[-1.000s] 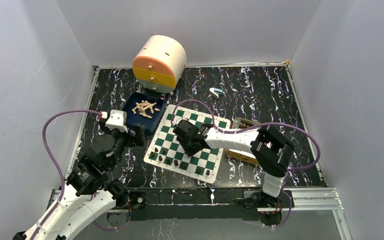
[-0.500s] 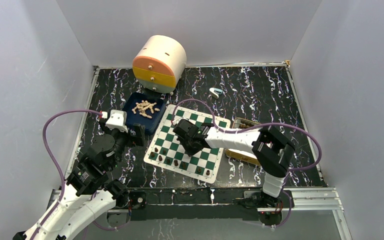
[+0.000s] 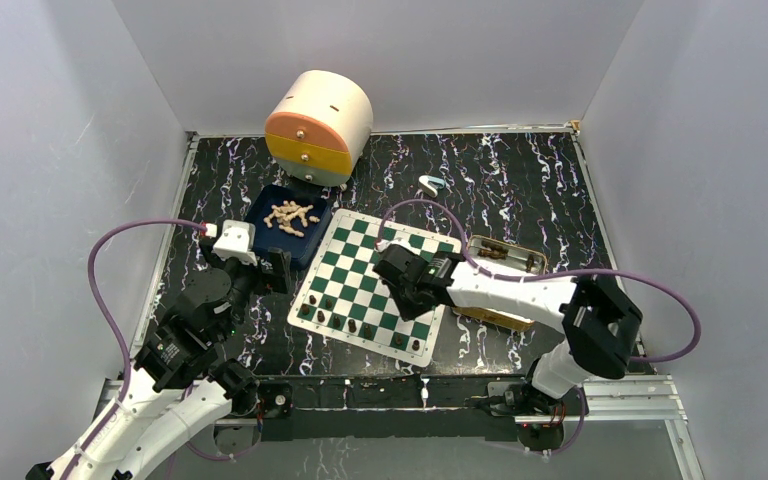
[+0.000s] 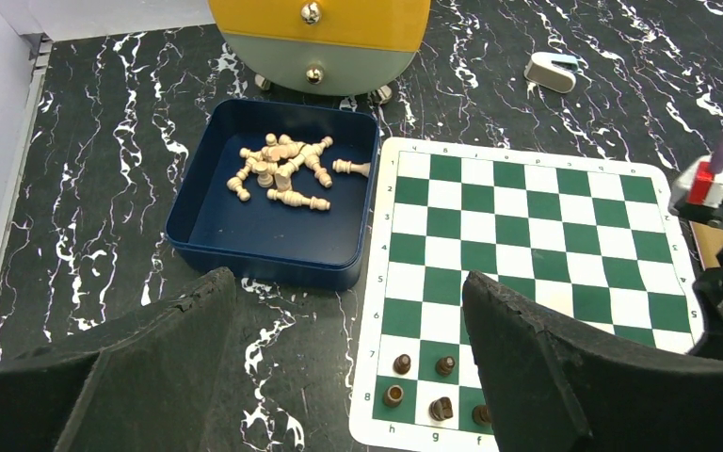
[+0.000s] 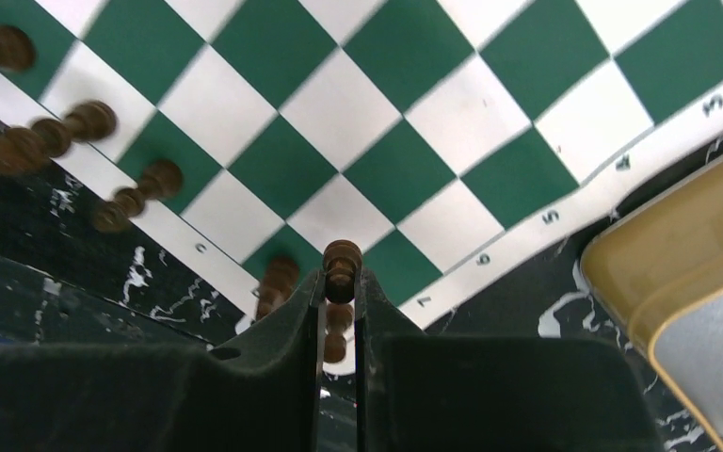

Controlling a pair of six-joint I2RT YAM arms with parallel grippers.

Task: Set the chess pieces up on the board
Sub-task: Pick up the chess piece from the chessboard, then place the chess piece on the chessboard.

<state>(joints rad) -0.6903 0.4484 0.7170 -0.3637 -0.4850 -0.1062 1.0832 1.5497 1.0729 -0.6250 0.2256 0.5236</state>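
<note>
My left arm reaches up from the lower left of the frame, bent at the elbow, its claw spread wide. My right arm stretches leftward across centre frame, its claw pinched tight on a dark piece.

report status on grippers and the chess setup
Right gripper shut on a dark brown chess piece over the board. Left gripper open, empty, by the blue tray of pale pieces. Nothing in the way.

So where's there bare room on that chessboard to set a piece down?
The board is bare across its far and middle rows, between the blue tray and the tan tin. Its near rows are crowded: dark pieces stand there, and the right gripper holds another.
</note>
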